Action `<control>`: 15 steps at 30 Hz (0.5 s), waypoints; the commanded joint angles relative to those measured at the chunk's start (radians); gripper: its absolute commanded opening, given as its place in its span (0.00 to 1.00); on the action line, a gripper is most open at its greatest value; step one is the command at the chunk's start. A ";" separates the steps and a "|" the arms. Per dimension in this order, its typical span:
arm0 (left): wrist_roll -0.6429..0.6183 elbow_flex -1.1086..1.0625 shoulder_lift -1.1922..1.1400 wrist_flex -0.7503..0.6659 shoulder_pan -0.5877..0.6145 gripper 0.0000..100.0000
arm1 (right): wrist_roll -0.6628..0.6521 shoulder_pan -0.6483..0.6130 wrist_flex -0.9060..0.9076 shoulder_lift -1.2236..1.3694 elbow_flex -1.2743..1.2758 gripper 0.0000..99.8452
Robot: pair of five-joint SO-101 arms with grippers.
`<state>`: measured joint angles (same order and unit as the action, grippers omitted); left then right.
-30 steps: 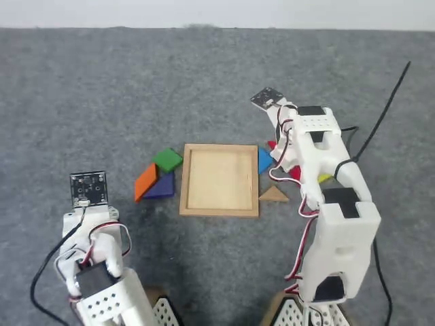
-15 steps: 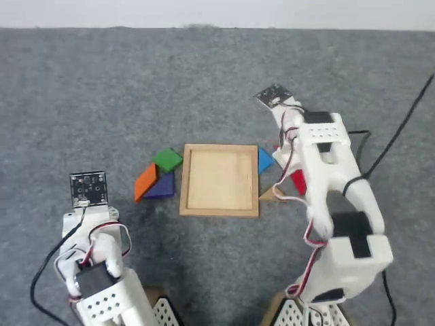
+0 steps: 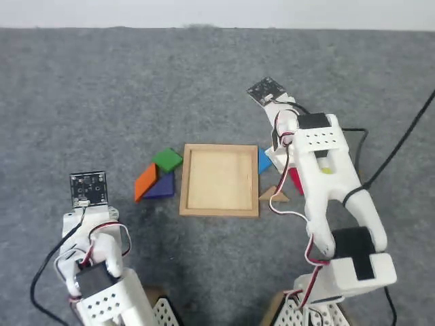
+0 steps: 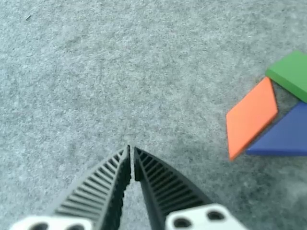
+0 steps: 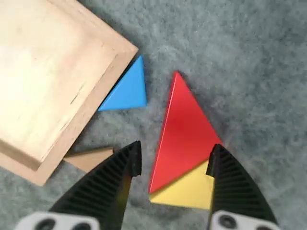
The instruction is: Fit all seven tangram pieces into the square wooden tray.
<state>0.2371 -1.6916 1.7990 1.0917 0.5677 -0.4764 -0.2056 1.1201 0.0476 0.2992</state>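
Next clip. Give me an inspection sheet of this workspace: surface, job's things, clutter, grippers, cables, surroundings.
Surface: grey felt-like mat covering the table.
Job's things: square wooden tray empty; green piece, orange piece and dark blue piece clustered on one side of it; light blue triangle, tan triangle, red triangle and yellow piece on the other side; all seven outside the tray.
Clutter: nothing seen.
Grippers: left gripper shut, empty, over bare mat; right gripper open, above the red triangle.
Cables: black cable running across the mat beside the right arm.
Surroundings: pale strip beyond the mat's far edge.
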 commanded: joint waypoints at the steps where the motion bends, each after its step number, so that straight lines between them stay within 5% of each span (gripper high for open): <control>1: 0.011 0.008 0.015 0.003 0.000 0.02 | 0.011 0.036 -0.065 0.030 -0.003 0.22; 15: 0.011 0.008 0.015 0.003 0.000 0.02 | 0.005 0.076 -0.113 0.101 -0.005 0.30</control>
<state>0.2371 -1.6916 1.7990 1.0917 0.5677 -0.4764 -0.1335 1.0249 0.1596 0.2992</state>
